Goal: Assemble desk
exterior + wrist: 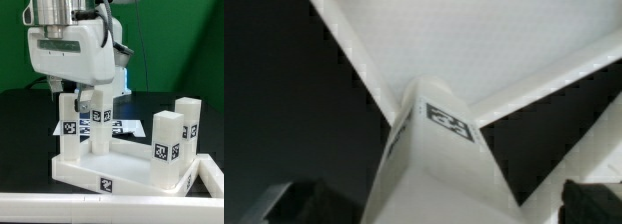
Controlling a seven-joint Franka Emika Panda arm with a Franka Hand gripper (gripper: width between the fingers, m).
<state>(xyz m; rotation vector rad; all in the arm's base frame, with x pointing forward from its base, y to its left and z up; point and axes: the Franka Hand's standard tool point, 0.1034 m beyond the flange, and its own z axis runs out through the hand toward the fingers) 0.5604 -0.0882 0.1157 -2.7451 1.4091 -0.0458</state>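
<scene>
The white desk top (pixel 80 172) lies upside down like a tray on the black table. Four square legs stand in it: two on the exterior view's left (pixel 68 128) (pixel 98 125) and two on its right (pixel 165 145) (pixel 187 122). My gripper (pixel 72 95) hangs straight down over the left pair. In the wrist view one tagged leg (pixel 441 140) runs up between my dark fingers (pixel 310 205), with a dark gap showing beside it on one side. The jaws stand open around the leg's top. The desk top's rim (pixel 491 60) shows beyond it.
The marker board (pixel 122 126) lies flat behind the desk. A long white bar (pixel 100 207) runs along the front edge of the table. A green wall stands at the back.
</scene>
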